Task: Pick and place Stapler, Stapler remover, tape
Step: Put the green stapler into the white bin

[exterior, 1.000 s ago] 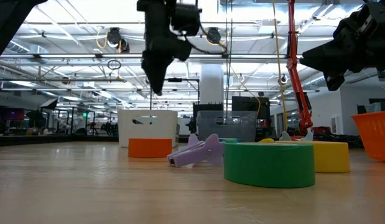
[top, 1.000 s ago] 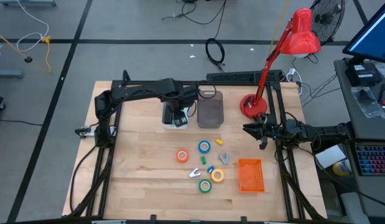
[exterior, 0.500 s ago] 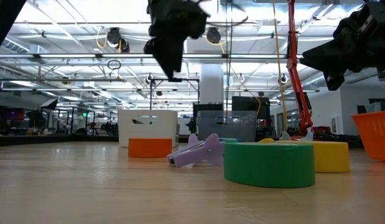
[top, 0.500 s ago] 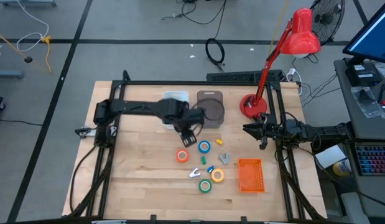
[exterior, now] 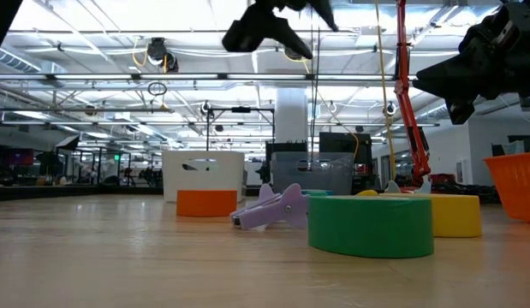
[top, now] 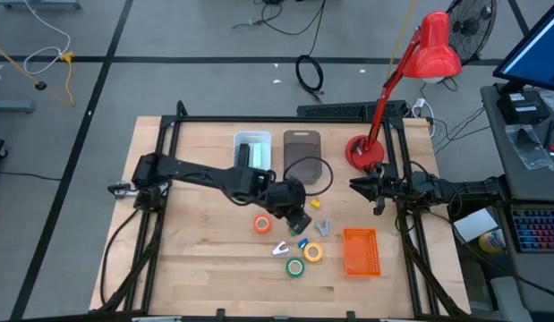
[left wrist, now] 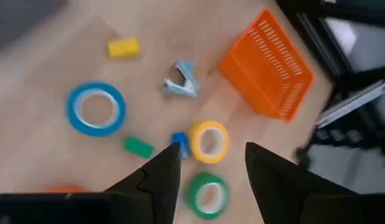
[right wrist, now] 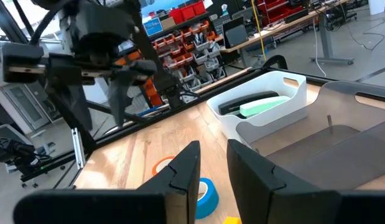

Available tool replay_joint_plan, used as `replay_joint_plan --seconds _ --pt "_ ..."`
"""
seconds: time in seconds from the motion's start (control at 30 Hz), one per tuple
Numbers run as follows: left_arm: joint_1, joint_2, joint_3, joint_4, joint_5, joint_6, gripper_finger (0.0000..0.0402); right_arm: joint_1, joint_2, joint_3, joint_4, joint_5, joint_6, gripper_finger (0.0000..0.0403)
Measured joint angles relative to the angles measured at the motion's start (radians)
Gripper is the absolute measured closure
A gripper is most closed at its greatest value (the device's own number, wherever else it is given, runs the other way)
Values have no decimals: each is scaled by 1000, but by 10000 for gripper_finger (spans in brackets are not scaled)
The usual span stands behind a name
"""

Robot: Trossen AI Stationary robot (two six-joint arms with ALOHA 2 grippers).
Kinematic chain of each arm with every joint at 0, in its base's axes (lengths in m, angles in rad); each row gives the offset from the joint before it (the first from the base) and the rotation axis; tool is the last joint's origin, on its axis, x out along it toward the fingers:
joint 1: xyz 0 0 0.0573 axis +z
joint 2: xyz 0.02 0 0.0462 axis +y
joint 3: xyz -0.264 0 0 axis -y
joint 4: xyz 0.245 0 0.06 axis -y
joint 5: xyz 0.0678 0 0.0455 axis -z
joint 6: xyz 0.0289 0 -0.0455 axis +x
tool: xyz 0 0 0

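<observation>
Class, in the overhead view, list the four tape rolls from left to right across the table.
orange tape roll → blue tape roll (partly under the left gripper) → green tape roll → yellow tape roll.

Grey concrete floor (top: 169, 36) with dark seam lines, loose cables lying on it. Light wooden tabletop (top: 205, 259) in a black metal frame. Red desk lamp (top: 433, 49) at the table's far right corner. Beyond: open workshop hall, white ceiling trusses (exterior: 119, 81), strip lighting, red parts bins (right wrist: 186, 12).
</observation>
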Motion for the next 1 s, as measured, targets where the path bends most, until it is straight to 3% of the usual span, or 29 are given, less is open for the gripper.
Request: replay_joint_plan --seconds 0.17,0.4,0.67,1.0 --pt "-10 28 -1 33 34 -193 220 0 0 0 0 0 0 330" --pt "-41 69 -1 38 -8 -463 220 0 0 0 -2 -1 -3 330" --pt "-60 88 -1 3 -118 -608 220 0 0 0 -6 -1 -6 330" --pt "-59 131 -1 -13 -124 -698 220 0 0 0 -12 -50 -92 330"
